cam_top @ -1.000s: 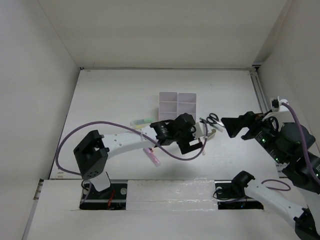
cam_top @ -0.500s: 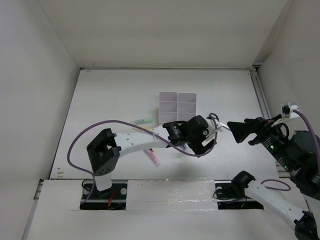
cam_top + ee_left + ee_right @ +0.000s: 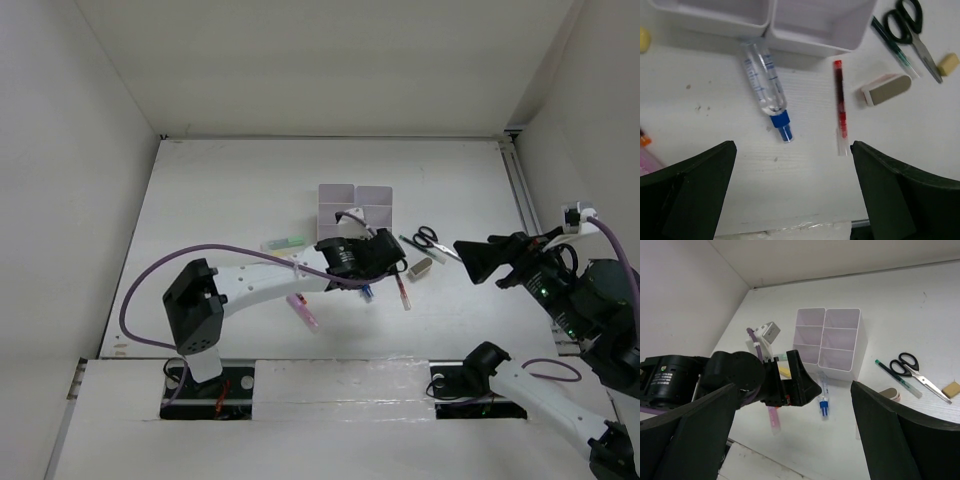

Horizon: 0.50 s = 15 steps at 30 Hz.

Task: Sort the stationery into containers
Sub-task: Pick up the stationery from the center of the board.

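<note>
top external view, from the near edge outward. the left gripper [image 3: 388, 262] hangs over the middle of the white table [image 3: 220, 200], its fingers [image 3: 695, 190] spread wide with nothing between them. the right gripper [image 3: 478, 262] hovers off to the right, well apart from the items, jaws also wide apart and empty. half a second ago the left arm reached further right. it has since swung back left, while the right arm has pulled away and stayed clear.

nearest lies a pink highlighter [image 3: 303, 311]. beyond it, directly under the left wrist camera, a clear plastic tube with a blue cap [image 3: 766, 82] and a thin red pen [image 3: 840, 107] lie side by side, apart. just right is a beige eraser block in a white sleeve [image 3: 886, 89], then a thin green pen [image 3: 892, 42] and black-handled scissors [image 3: 910, 25]. a green highlighter [image 3: 285, 242] sits to the left. farthest, the white plastic six-compartment organiser tray [image 3: 840, 371] looks empty. the tube's far end is against or just beside its wall; i cannot tell which.

judging by this, nothing is sorted yet, and the left arm seems to be lining up on the tube or the red pen.
</note>
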Motion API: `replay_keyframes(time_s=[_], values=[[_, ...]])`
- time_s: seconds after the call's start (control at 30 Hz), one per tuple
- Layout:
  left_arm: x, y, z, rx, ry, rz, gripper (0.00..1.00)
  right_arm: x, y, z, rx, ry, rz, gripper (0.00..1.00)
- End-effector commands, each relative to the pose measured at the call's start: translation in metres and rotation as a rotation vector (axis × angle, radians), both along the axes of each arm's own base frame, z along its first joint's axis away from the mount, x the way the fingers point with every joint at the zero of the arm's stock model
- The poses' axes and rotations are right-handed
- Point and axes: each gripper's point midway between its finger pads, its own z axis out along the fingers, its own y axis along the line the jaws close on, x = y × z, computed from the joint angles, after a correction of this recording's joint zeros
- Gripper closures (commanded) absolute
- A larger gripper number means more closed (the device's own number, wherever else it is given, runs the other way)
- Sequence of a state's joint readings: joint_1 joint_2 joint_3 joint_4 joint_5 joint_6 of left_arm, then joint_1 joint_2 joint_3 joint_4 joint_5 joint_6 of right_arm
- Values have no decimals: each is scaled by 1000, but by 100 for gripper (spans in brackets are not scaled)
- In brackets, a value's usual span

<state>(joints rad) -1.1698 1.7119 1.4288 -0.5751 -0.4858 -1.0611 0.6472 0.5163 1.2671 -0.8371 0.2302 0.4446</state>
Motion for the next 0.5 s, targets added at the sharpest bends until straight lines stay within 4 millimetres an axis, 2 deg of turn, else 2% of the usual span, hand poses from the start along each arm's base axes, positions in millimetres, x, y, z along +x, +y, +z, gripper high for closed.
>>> replay_keyframes(time_s=[0.0, 0.27, 0.37, 0.43, 0.47], values=[[6, 36, -12, -51, 18, 373, 0, 4, 9, 16, 51, -35, 21, 0], [18, 39, -39, -61, -23, 493, 13, 2, 16, 17, 67, -38, 60, 0], [28, 41, -57, -33, -20, 519, 15, 2, 16, 17, 67, -38, 60, 0], [35, 45, -71, -1, -2, 529, 22, 2, 16, 17, 67, -38, 60, 0], [36, 43, -72, -1, -2, 529, 23, 2, 16, 17, 67, -38, 60, 0]])
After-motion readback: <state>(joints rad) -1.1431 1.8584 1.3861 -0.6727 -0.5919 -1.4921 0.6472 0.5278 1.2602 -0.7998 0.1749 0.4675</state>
